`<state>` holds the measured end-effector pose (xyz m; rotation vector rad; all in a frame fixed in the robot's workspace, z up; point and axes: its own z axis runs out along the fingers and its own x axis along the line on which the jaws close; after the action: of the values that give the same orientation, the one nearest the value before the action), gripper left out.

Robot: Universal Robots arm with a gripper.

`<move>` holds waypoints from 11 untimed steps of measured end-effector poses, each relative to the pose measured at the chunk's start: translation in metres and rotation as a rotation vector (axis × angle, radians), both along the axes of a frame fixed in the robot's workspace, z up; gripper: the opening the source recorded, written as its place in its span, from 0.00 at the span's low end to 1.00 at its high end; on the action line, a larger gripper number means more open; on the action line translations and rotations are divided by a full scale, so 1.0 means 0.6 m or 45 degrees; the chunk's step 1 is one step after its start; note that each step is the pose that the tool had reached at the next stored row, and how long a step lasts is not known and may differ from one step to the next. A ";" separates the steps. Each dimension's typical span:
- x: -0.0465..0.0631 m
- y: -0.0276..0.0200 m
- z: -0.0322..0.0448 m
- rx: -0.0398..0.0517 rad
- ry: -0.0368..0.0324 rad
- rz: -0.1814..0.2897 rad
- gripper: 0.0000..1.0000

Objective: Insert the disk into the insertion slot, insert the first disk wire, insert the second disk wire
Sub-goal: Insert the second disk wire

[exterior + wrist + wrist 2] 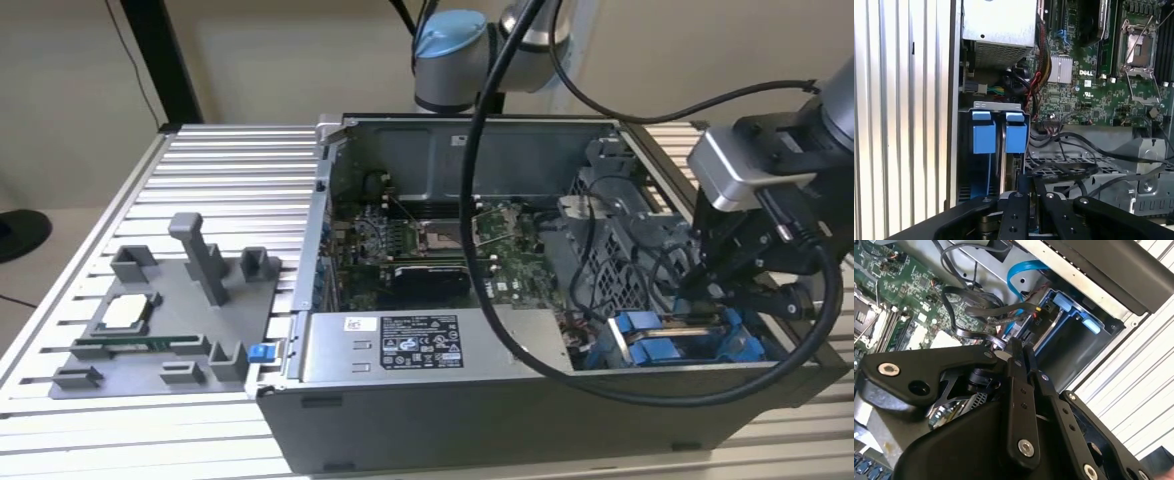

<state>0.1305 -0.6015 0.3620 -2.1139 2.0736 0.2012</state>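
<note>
Gripper: the black two-fingered gripper (1021, 352) hangs over the case corner nearest the exterior view's right; in both wrist views its fingers stand narrow, nearly together, the tips holding nothing near the black wires (979, 310).
Disk: the silver-grey drive in its bright blue plastic carrier (999, 132) sits edge-up inside the bay, two blue tabs showing side by side.
Insertion slot: the rectangular grey metal drive bay with blue rails (687, 340) lies at that same case corner, directly below the gripper.
Cables: a light blue flat data cable (1021, 270) curves beside the bay.
Case: the open grey metal computer case (534, 410) rests on the ribbed aluminium table (227, 170).
Labels: a white-and-black sticker (418, 342) lies on the grey power-supply box (427, 350); its print is too small to read.
Fixture: a grey plastic parts holder (174, 320) stands near the table's edge at the exterior view's left.
</note>
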 end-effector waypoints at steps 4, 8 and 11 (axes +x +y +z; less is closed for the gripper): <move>0.000 -0.0056 -0.004 0.000 0.0000 -0.020 0.00; 0.000 -0.0103 -0.008 0.000 0.0000 -0.043 0.00; 0.001 -0.0110 -0.012 0.000 0.0000 -0.066 0.00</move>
<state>0.1308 -0.6081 0.3548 -2.0571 2.1259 0.1940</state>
